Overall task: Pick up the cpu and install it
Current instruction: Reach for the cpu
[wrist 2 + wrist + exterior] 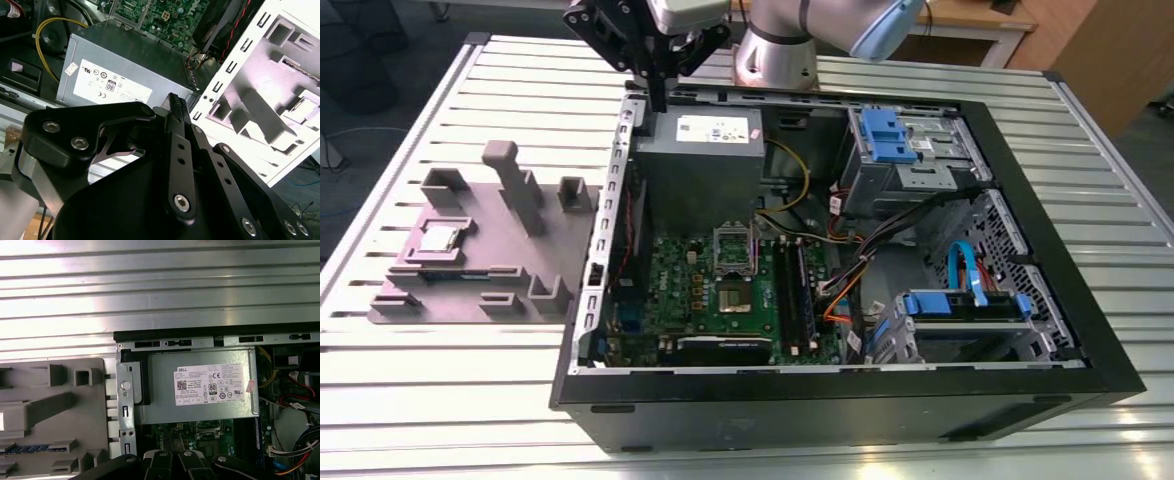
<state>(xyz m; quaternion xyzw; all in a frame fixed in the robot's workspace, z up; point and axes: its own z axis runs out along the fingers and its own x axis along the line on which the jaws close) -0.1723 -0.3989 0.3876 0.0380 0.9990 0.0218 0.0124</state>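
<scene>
The cpu, a small silver square, lies flat in a recess of the grey fixture on the table, at the exterior view's left of the open computer case. My gripper hangs above the case's far corner, beside the grey power supply, well away from the cpu. Its black fingers are pressed together with nothing between them. On the green motherboard the socket sits with its metal frame flipped up.
The fixture carries several upright grey blocks and a memory stick. Inside the case are blue drive bays, a lower drive cage and loose cables. The slatted metal table runs all around.
</scene>
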